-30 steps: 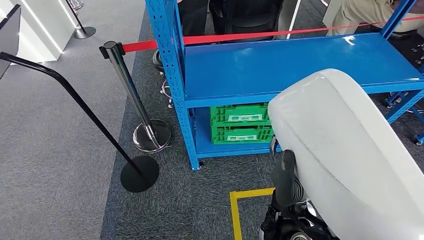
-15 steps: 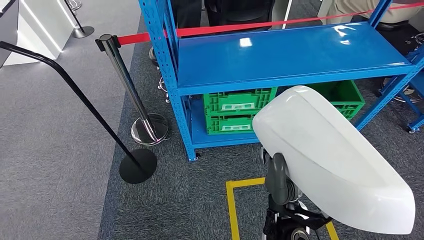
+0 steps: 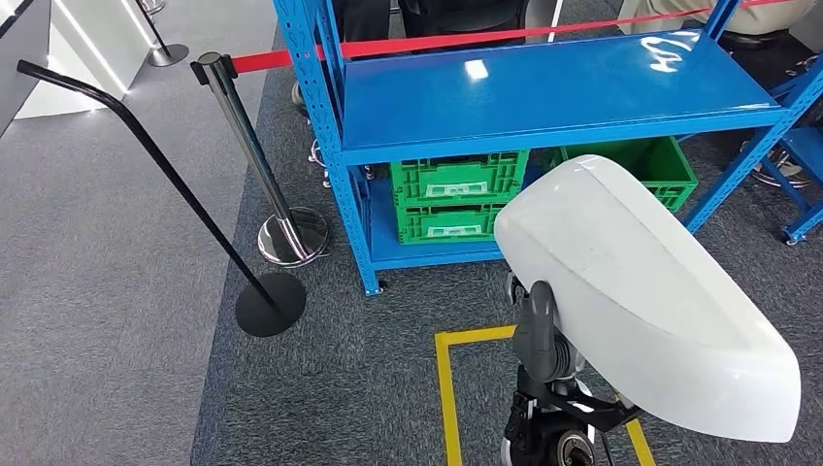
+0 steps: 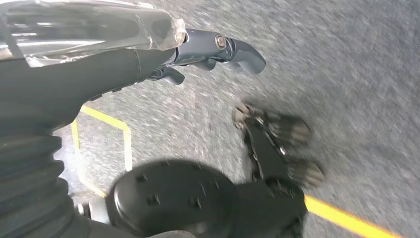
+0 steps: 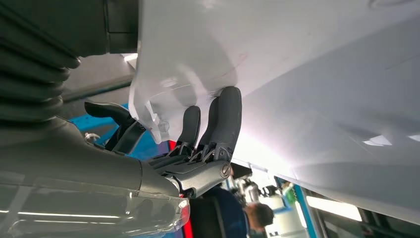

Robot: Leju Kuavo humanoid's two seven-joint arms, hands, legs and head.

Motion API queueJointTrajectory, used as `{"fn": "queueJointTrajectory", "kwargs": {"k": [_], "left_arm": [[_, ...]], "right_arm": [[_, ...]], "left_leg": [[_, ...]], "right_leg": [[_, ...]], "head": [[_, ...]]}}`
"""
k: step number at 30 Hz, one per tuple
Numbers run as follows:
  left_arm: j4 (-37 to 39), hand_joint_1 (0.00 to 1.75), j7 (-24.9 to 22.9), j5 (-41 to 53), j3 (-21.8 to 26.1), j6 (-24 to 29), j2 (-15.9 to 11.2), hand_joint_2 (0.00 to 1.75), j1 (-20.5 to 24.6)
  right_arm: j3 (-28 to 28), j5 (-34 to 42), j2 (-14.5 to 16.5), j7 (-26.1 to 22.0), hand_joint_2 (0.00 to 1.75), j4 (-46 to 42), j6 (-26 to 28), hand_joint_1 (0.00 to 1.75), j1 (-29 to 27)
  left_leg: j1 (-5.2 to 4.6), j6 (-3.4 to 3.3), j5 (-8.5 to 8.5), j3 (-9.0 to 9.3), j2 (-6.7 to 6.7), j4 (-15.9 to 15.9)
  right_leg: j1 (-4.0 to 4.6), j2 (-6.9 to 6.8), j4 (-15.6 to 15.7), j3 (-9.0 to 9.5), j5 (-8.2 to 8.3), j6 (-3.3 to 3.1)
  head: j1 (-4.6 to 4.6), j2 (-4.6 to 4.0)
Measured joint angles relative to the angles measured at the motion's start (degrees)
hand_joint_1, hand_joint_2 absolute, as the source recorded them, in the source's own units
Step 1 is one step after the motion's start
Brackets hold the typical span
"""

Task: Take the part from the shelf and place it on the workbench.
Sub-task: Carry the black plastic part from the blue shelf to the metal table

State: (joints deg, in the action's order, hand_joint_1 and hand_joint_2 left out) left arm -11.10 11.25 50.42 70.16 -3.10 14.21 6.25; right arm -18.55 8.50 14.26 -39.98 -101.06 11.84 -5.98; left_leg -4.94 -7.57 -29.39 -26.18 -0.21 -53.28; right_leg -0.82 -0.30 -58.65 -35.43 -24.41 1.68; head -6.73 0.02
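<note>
The big white part [image 3: 641, 291], carried in front of the blue shelf [image 3: 543, 97], looks stiff, smooth and bulky, so the right hand [image 5: 208, 134] fingers grasp its edge while the left hand [image 4: 198, 54] hangs released.

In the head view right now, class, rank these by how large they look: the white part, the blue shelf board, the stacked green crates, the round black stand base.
1. blue shelf board and white part: comparable; the part is nearer the camera, so unranked
2. stacked green crates
3. round black stand base
</note>
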Motion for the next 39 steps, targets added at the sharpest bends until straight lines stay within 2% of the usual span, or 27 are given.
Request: {"fn": "queueJointTrajectory", "kwargs": {"k": [2,4,5,6,7,9,10,11,12,13,15,16,18,20,21,22,23,24,26,28,30,31,33,35,36,37,39], "left_arm": [[0.0,0.0,-0.1,0.1,0.0,0.0,0.0,1.75,0.1],[0.0,0.0,-0.2,0.1,0.0,-0.1,0.2,1.75,0.1],[0.0,0.0,-0.3,0.1,0.0,-0.1,0.3,1.75,0.1],[0.0,0.0,-0.3,0.2,0.0,-0.1,0.4,1.75,0.1],[0.0,0.0,-0.3,0.3,0.0,-0.2,0.5,1.75,0.1],[0.0,0.0,-0.3,0.5,0.0,-0.2,0.5,1.75,0.1],[0.0,0.0,-0.3,0.6,0.0,-0.2,0.4,1.75,0.1],[-0.1,0.0,-0.3,0.6,0.0,-0.2,0.4,1.75,0.1],[-0.1,0.0,-0.3,0.6,0.0,-0.2,0.4,1.75,0.1],[-0.1,0.0,-0.3,0.6,0.0,-0.2,0.4,1.75,0.1],[0.0,0.0,-0.3,0.6,0.0,-0.2,0.5,1.75,-0.1],[0.0,0.0,-0.3,0.6,0.0,-0.2,0.5,1.75,-0.1],[0.0,0.0,-0.3,0.6,0.0,-0.3,0.6,1.75,-0.1],[0.0,0.0,-0.2,0.5,0.0,-0.3,0.6,1.75,0.0],[0.0,0.0,0.0,0.5,0.0,-0.3,0.6,1.75,0.1],[0.0,0.0,0.3,0.4,0.0,-0.4,0.6,1.75,0.1],[0.0,0.0,0.7,0.4,0.0,-0.4,0.7,1.75,0.1],[0.0,0.0,1.4,0.3,0.0,-0.5,0.7,1.75,0.1],[-0.1,0.0,2.6,0.1,0.0,-0.5,0.7,1.75,0.3],[-0.1,0.0,3.3,0.0,0.0,-0.6,0.8,1.75,0.5],[-0.1,0.0,3.6,0.0,0.0,-0.7,0.8,1.75,0.6],[-0.1,0.0,3.7,0.0,0.0,-0.8,0.8,1.75,0.6],[-0.1,0.0,3.8,0.1,0.0,-0.9,0.8,1.75,0.5],[-0.1,0.0,3.8,0.4,0.0,-1.0,0.9,1.75,0.5],[0.0,0.0,3.8,0.5,0.0,-1.0,0.9,1.75,0.4],[0.0,0.0,3.8,0.6,0.0,-1.1,1.0,1.75,0.4],[0.0,0.0,3.9,0.7,0.0,-1.1,1.1,1.75,0.3]], "right_arm": [[0.0,-0.1,0.1,0.0,0.0,0.0,0.5,1.75,0.1],[0.0,-0.1,0.0,0.0,0.0,0.0,1.1,1.75,0.1],[0.0,-0.1,-0.1,0.0,0.0,0.1,1.4,1.75,0.1],[0.0,-0.1,-0.1,0.0,0.0,0.1,1.7,1.75,0.1],[0.0,-0.1,-0.2,0.0,0.0,0.1,1.9,1.75,0.1],[0.0,-0.2,-0.3,0.0,0.0,0.1,2.2,1.75,0.1],[-0.1,-0.2,-0.4,0.0,0.0,0.1,2.3,1.75,0.1],[-0.1,-0.2,-0.4,0.0,0.0,0.0,2.4,1.75,0.1],[-0.2,-0.3,-0.4,0.0,0.0,0.0,2.4,1.75,0.1],[-0.3,-0.4,-0.4,0.0,0.0,0.0,2.4,1.75,0.0],[-0.5,-0.9,-0.5,-0.1,0.0,0.0,2.3,1.75,0.1],[-0.5,-1.1,-0.4,-0.1,0.0,0.0,2.2,1.75,0.1],[-0.5,-1.5,-0.4,-0.1,0.0,0.0,2.1,1.75,0.2],[-0.6,-2.0,-0.3,-0.1,0.0,0.0,2.0,1.75,0.2],[-0.6,-2.2,-0.3,-0.1,0.0,0.0,2.0,1.75,0.2],[-0.6,-2.3,-0.3,-0.1,0.0,0.0,2.0,1.75,0.2],[-0.6,-2.4,-0.3,-0.1,0.0,0.0,2.0,1.75,0.2],[-0.6,-2.6,-0.3,-0.1,0.0,0.0,2.1,1.75,0.3],[-0.6,-3.0,-0.2,-0.1,0.0,-0.3,2.2,1.75,0.3],[-0.7,-3.5,0.0,-0.1,0.0,-0.5,2.4,1.75,0.3],[-0.8,-4.1,0.1,-0.1,0.0,-0.7,2.7,1.75,0.3],[-0.9,-4.4,0.1,-0.1,0.0,-0.8,2.9,1.75,0.3],[-0.8,-5.1,0.0,-0.1,0.0,-0.9,3.4,1.75,0.2],[-0.8,-6.3,-0.1,-0.1,0.0,-0.9,4.4,1.75,0.0],[-0.8,-6.8,-0.2,-0.1,0.0,-0.9,4.9,1.75,-0.2],[-0.8,-7.6,-0.3,-0.1,0.0,-1.0,5.6,1.75,-0.3],[-1.0,-8.7,-0.5,-0.1,0.0,-1.1,6.8,1.75,-0.4]], "left_leg": [[0.67,0.04,2.08,-0.63,0.27,1.6],[1.15,0.74,3.34,-2.24,0.51,1.5],[1.41,1.23,3.88,-3.27,0.63,1.1],[1.75,1.68,4.39,-4.41,0.75,0.7],[2.16,2.16,4.82,-5.68,0.86,0.0],[3.02,3.11,5.36,-8.48,0.99,-2.2],[3.2,3.52,5.46,-9.93,0.94,-3.6],[3.22,3.83,5.49,-11.11,0.81,-5.0],[3.16,3.99,5.55,-11.95,0.68,-6.2],[3.07,4.02,5.73,-12.46,0.55,-6.9],[3.3,4.16,5.96,-12.99,0.45,-7.3],[3.48,4.5,4.89,-13.35,0.37,-7.8],[3.99,5.51,-0.22,-14.55,0.23,-11.8],[4.53,6.18,-5.37,-15.83,0.24,-18.9],[4.73,6.28,-6.17,-15.85,0.24,-21.5],[4.86,6.25,-5.78,-14.98,0.24,-22.5],[4.92,6.07,-4.54,-13.02,0.23,-21.2],[4.87,5.72,-3.23,-10.02,0.18,-17.9],[4.48,4.89,-3.12,-3.05,0.09,-8.8],[3.83,4.6,-4.24,0.4,0.05,-3.4],[3.44,4.44,-3.05,0.3,0.09,-1.8],[3.41,4.28,-2.06,0.12,0.15,-0.9],[3.56,4.09,-0.13,-0.47,0.39,0.3],[3.25,3.93,0.79,-1.6,0.61,0.2],[3.08,3.91,1.08,-2.2,0.68,-0.1],[2.94,3.88,1.29,-2.78,0.72,-0.5],[2.76,3.9,1.45,-3.84,0.74,-1.6]], "right_leg": [[0.25,0.17,-2.3,-1.04,-3.25,0.27],[0.2,0.24,-8.7,-2.64,-8.48,0.98],[0.08,0.24,-12.1,-3.14,-9.9,1.43],[-0.09,0.23,-14.3,-3.06,-9.96,1.91],[-0.34,0.22,-14.9,-2.17,-8.84,2.45],[-1.14,0.18,-10.1,2.1,-6.22,3.85],[-1.38,0.18,-6.5,4.59,-6.4,4.55],[-1.53,0.21,-3.9,6.18,-7.16,4.6],[-1.49,0.23,-2.5,6.93,-8.35,4.12],[-1.31,0.24,-2.2,6.99,-8.9,3.2],[-1.36,0.06,-2.6,6.0,-8.45,1.11],[-1.39,-0.02,-2.7,5.4,-7.86,0.37],[-1.4,-0.08,-2.6,3.86,-6.45,-0.56],[-1.4,-0.14,-2.7,2.2,-5.01,-0.58],[-1.39,-0.19,-2.7,1.37,-4.32,-0.49],[-1.38,-0.24,-2.7,0.56,-3.65,-0.38],[-1.36,-0.25,-2.7,-0.23,-3.04,-0.28],[-1.36,-0.22,-2.7,-0.89,-2.47,-0.19],[-1.53,-0.2,-2.5,-1.6,-1.45,0.18],[-1.99,-0.36,-1.7,-1.52,-0.38,0.97],[-2.34,-0.46,-0.7,-1.34,0.83,1.87],[-2.31,-0.4,-0.9,-1.64,0.65,2.07],[-1.89,-0.19,-4.6,-3.32,-2.41,2.0],[-1.32,-0.01,-11.7,-5.51,-7.04,1.85],[-1.06,0.02,-14.4,-5.88,-8.37,1.8],[-0.82,0.04,-15.1,-5.26,-8.74,1.67],[-0.48,0.03,-10.1,-0.81,-7.0,1.25]], "head": [[0.01,0.0],[0.1,0.0],[0.11,0.0],[0.11,0.0],[0.11,0.0],[0.12,0.0],[0.31,0.0],[0.44,0.0],[0.48,-0.01],[0.49,-0.01],[0.29,-0.01],[0.29,0.0],[0.19,0.0],[0.07,0.0],[0.06,0.0],[0.07,0.0],[0.07,0.0],[0.07,0.0],[0.12,0.0],[0.09,0.0],[0.01,0.0],[0.01,0.0],[0.21,0.0],[0.37,0.0],[0.42,0.0],[0.42,0.0],[0.42,0.0]]}}
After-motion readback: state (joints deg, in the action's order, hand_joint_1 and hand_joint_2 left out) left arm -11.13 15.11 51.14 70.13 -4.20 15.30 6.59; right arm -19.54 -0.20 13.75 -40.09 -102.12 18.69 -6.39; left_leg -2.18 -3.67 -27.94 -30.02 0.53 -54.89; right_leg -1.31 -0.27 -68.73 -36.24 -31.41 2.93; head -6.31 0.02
